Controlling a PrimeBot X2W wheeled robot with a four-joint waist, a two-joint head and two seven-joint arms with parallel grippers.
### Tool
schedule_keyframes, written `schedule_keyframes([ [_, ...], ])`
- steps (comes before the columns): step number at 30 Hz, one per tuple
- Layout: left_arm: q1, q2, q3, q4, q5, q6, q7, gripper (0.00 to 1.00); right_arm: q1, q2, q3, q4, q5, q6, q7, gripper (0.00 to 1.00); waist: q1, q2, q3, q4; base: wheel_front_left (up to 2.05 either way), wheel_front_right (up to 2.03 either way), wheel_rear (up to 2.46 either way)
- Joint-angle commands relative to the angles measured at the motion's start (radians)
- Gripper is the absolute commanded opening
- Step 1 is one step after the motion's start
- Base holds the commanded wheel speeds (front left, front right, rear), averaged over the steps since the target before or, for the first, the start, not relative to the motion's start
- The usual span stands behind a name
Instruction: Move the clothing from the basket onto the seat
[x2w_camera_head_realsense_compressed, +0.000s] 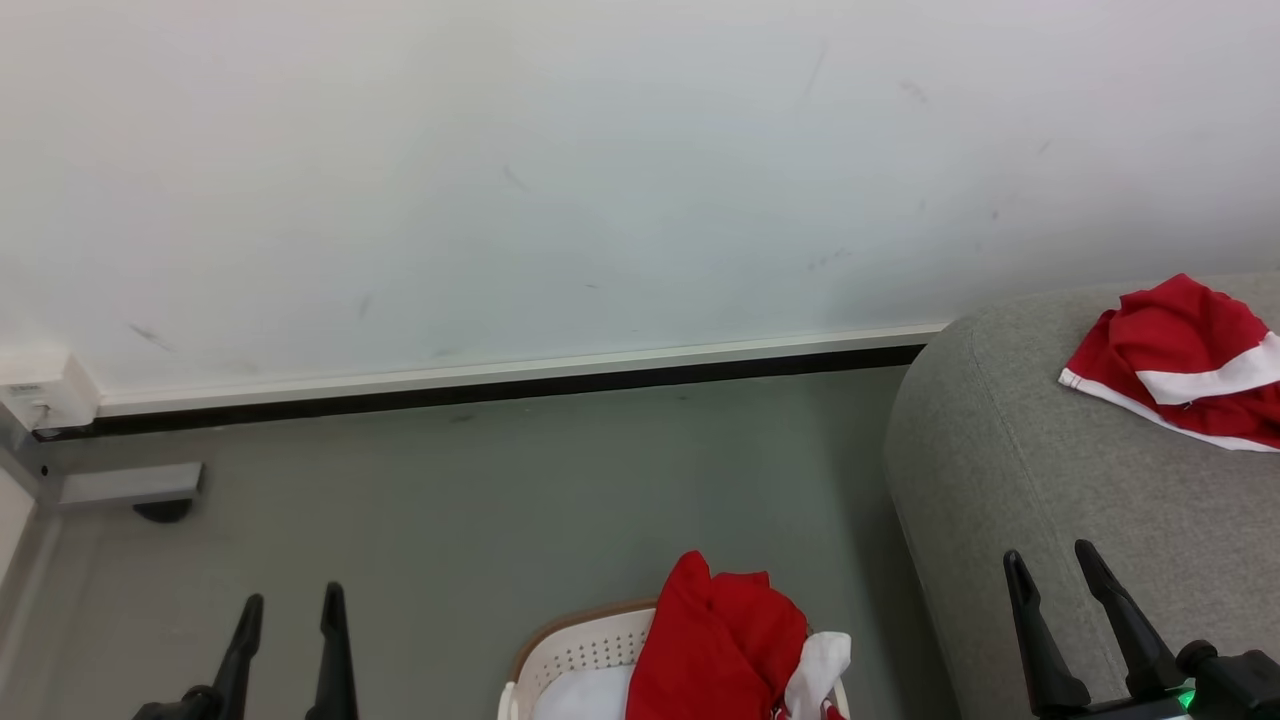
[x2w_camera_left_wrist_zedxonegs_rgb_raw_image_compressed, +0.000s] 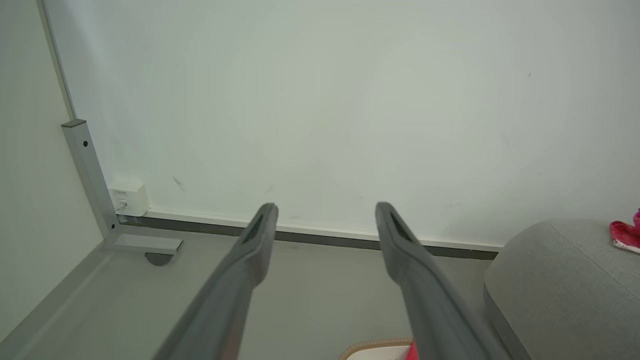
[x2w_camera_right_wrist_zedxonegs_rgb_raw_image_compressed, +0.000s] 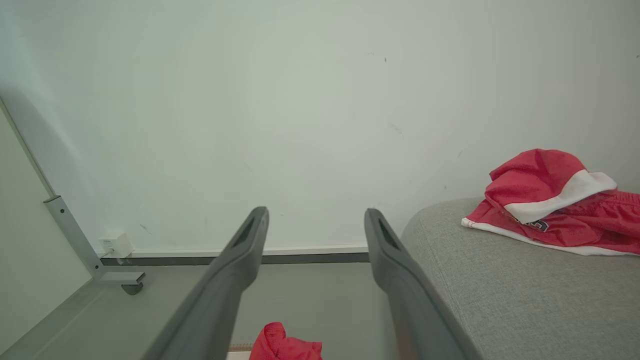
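A white perforated basket (x2w_camera_head_realsense_compressed: 575, 650) with a brown rim stands on the floor at the bottom centre, and red clothing (x2w_camera_head_realsense_compressed: 720, 640) with white trim is heaped in it. Another red garment (x2w_camera_head_realsense_compressed: 1180, 360) with white stripes lies on the grey seat (x2w_camera_head_realsense_compressed: 1000, 470) at the right. My left gripper (x2w_camera_head_realsense_compressed: 290, 605) is open at the lower left, over bare floor left of the basket. My right gripper (x2w_camera_head_realsense_compressed: 1050, 560) is open at the lower right, above the seat's front corner. Both hold nothing. The wrist views show the left gripper (x2w_camera_left_wrist_zedxonegs_rgb_raw_image_compressed: 325, 210) and the right gripper (x2w_camera_right_wrist_zedxonegs_rgb_raw_image_compressed: 315, 215) with fingers spread.
A white wall (x2w_camera_head_realsense_compressed: 600, 180) with a dark skirting strip runs behind. A grey metal frame foot with a castor (x2w_camera_head_realsense_compressed: 150, 490) and a small white box (x2w_camera_head_realsense_compressed: 40, 395) sit at the far left corner. Grey floor (x2w_camera_head_realsense_compressed: 500, 500) lies between wall, basket and seat.
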Motion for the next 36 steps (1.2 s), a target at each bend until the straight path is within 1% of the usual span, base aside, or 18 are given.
schedule_keyframes([
  [1, -0.01, 0.001, 0.004, 0.004, 0.017, -0.003, 0.0, 1.0, -0.013, -0.008, 0.0, 0.002, 0.009, -0.002, -0.003, 1.0, 0.0, 0.0, 0.0, -0.003, 0.0, 0.0, 0.0],
  [12, -0.022, 0.0, -0.007, 0.009, -0.002, -0.008, 0.0, 1.0, -0.017, -0.014, -0.016, 0.003, 0.014, -0.002, -0.003, 1.0, 0.0, 0.0, 0.004, -0.035, 0.0, 0.0, 0.0],
  [23, -0.053, 0.001, -0.073, 0.039, 0.002, -0.015, 0.0, 1.0, -0.039, -0.023, -0.025, 0.004, 0.017, -0.002, -0.003, 1.0, 0.0, 0.0, 0.029, -0.105, 0.0, 0.0, 0.0],
  [26, -0.065, 0.001, -0.094, 0.052, 0.019, -0.022, 0.0, 1.0, -0.048, -0.026, -0.026, 0.0, 0.019, -0.002, -0.003, 1.0, 0.0, 0.0, 0.048, -0.126, 0.0, 0.0, 0.0],
  [30, -0.1, 0.001, -0.12, 0.1, 0.036, -0.035, 0.0, 1.0, -0.07, -0.029, -0.039, -0.006, 0.019, -0.002, -0.003, 1.0, 0.0, 0.0, 0.085, -0.152, 0.0, 0.0, 0.0],
  [36, -0.187, 0.015, -0.179, 0.251, 0.056, -0.052, 0.0, 1.0, -0.114, -0.034, -0.053, -0.017, 0.022, -0.002, -0.003, 1.0, 0.0, 0.0, 0.153, -0.195, 0.0, 0.0, 0.0],
])
